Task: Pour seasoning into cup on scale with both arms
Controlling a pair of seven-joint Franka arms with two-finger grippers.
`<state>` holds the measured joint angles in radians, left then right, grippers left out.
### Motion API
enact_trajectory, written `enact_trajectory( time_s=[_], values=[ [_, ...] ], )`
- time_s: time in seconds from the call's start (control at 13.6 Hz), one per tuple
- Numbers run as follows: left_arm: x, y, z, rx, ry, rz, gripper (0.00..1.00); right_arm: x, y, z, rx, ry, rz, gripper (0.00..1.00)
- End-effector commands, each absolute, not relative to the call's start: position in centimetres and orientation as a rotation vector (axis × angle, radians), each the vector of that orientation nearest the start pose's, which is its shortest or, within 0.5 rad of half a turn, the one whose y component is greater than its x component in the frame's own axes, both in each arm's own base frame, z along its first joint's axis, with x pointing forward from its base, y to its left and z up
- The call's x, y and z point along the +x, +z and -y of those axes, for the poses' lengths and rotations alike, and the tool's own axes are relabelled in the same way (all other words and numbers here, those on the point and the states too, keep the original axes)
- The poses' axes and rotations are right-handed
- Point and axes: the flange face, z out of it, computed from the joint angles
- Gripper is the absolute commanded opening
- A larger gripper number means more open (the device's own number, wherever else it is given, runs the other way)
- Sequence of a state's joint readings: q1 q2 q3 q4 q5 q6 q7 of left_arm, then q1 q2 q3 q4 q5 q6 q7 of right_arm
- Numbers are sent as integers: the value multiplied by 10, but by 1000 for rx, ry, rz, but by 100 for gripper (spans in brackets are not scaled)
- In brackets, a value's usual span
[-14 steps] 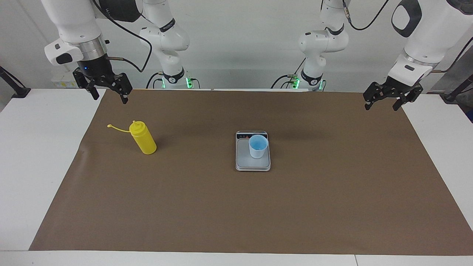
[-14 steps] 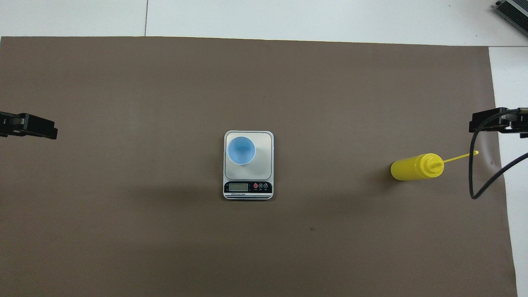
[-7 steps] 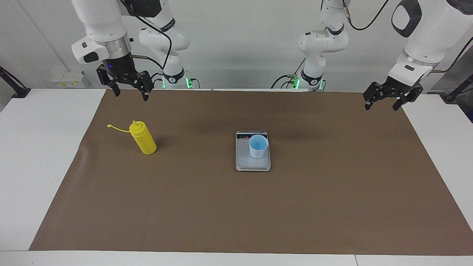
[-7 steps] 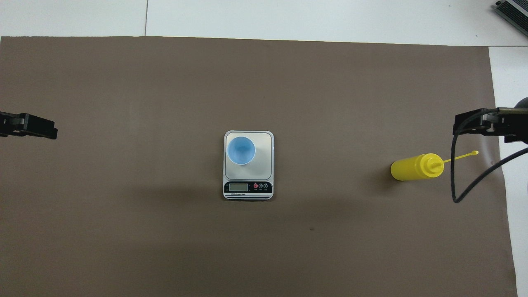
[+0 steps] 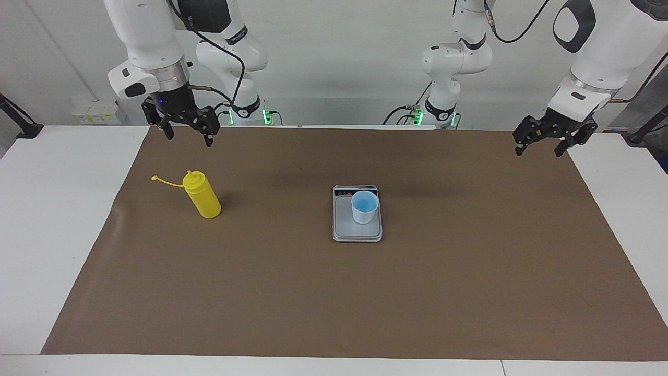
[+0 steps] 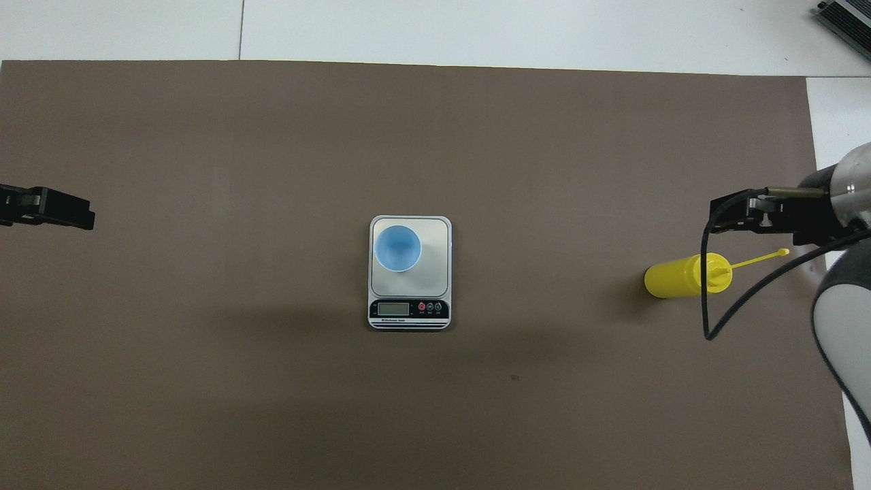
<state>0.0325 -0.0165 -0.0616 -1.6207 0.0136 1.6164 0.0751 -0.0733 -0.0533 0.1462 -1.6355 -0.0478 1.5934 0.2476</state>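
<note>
1. Scale (image 5: 357,214): you see a flat silver-grey kitchen scale lying on the brown mat (image 5: 334,292) near the middle of the table (image 5: 62,209). Its dark display strip is the end nearer to the robots.

2. Cup (image 5: 364,207): you see a pale blue cup standing upright on the scale's grey weighing plate, set toward the left arm's side of that plate. In the overhead view its open mouth faces up.

3. Seasoning bottle (image 5: 203,195): you see a yellow squeeze bottle standing on the mat toward the right arm's end of the table, well apart from the scale. Its cone nozzle is at the top, and the thin cap strap sticks out toward the mat's edge at that end.

4. Right gripper (image 5: 187,128): you see it hanging in the air over the right arm's end of the mat, above the bottle and clear of it. Its fingers are spread and empty.

5. Left gripper (image 5: 540,143): you see it hovering over the middle of the mat's side at the left arm's end, well apart from the scale and cup. Its fingers are likewise spread, with nothing between them.

6. Cable: a black cable loops down from the right arm's wrist and, in the overhead view, crosses in front of the bottle.
</note>
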Motion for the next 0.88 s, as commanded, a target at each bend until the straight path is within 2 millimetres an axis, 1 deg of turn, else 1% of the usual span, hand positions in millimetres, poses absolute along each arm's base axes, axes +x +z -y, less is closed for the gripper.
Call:
enact_trajectory(
  time_s=[0.0, 0.07, 0.15, 0.29, 0.81],
  values=[
    [544, 616, 13, -3138, -17, -152, 100, 524, 630, -21, -3142, -31, -303, 100],
    [544, 616, 13, -3138, -17, -152, 100, 524, 630, -22, -3147, -28, -251, 100],
    [544, 616, 14, -3138, -14, -154, 100, 523, 629, -24, -3150, -28, -238, 100],
    [544, 616, 13, -3138, -17, -152, 100, 522, 626, -27, -3154, -29, -229, 100],
    [544, 616, 13, -3138, -17, -152, 100, 521, 627, -29, -3153, -36, -221, 100]
  ],
)
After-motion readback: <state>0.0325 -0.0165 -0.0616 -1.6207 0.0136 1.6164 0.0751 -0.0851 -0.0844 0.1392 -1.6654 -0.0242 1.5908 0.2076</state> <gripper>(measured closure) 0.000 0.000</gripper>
